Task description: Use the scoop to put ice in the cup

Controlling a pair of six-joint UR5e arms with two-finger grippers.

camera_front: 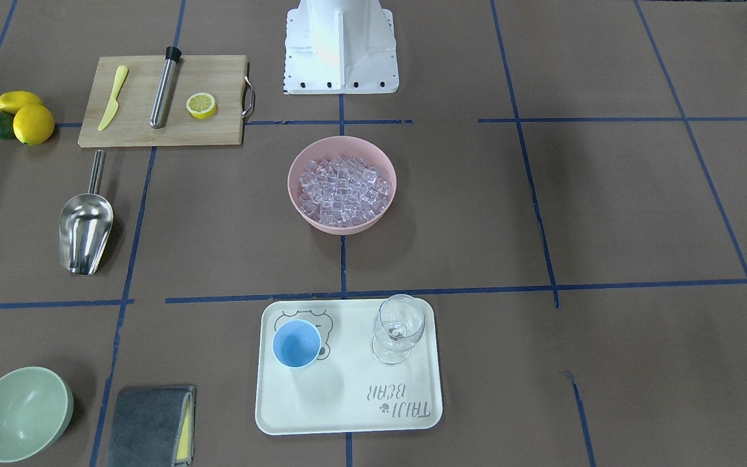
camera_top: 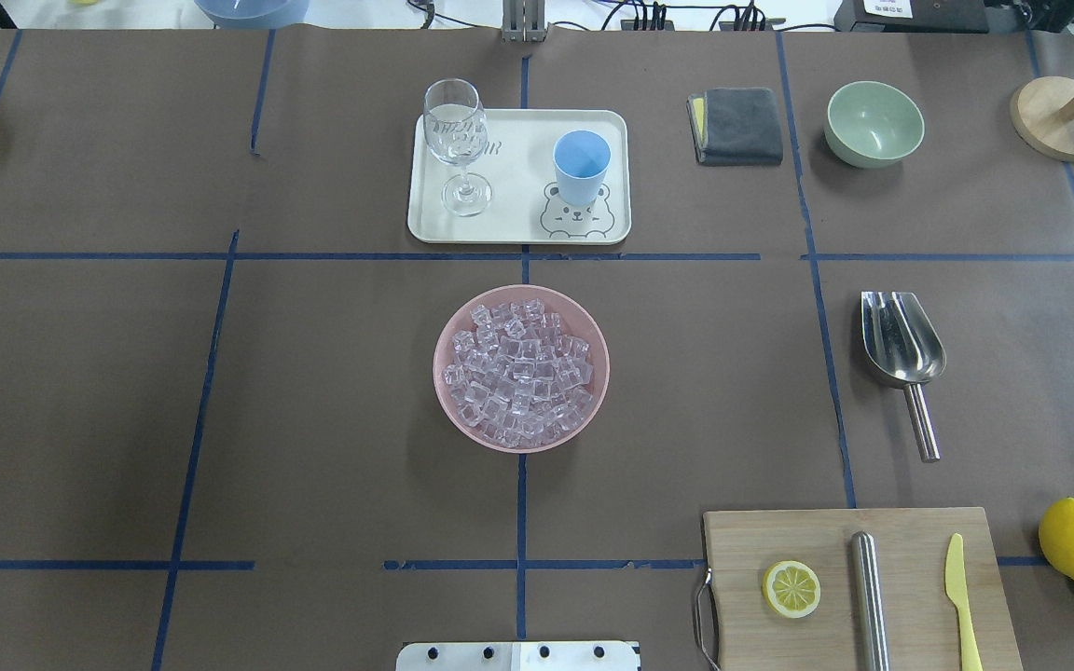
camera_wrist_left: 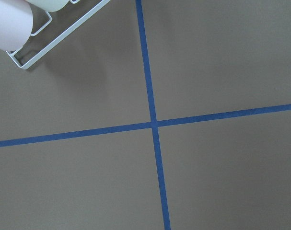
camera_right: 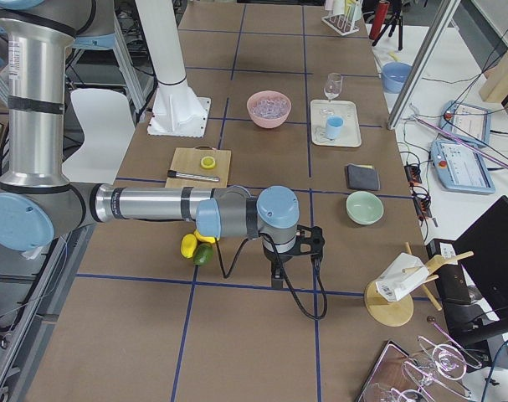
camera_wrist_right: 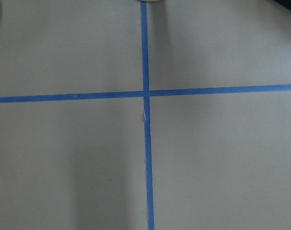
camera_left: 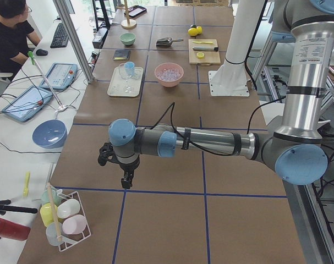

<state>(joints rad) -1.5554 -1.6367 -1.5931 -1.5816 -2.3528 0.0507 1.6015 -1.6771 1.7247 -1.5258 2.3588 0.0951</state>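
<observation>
Ice (camera_top: 518, 373) heaped in the pink bowl (camera_top: 438, 373) at mid surface (camera_top: 313, 419). Cup (camera_top: 581, 166) upright on a tray (camera_top: 518, 186) beyond the bowl. Scoop (camera_top: 901, 340) flat on the surface, well off to the bowl's right, untouched. Left jaws and right jaws far from the bowl, aimed downward; right released, left clenched or released, cannot tell.

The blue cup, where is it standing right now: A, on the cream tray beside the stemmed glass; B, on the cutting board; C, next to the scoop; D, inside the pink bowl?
A: the cup stands upright on the tray, with the stemmed glass on the same tray.
</observation>
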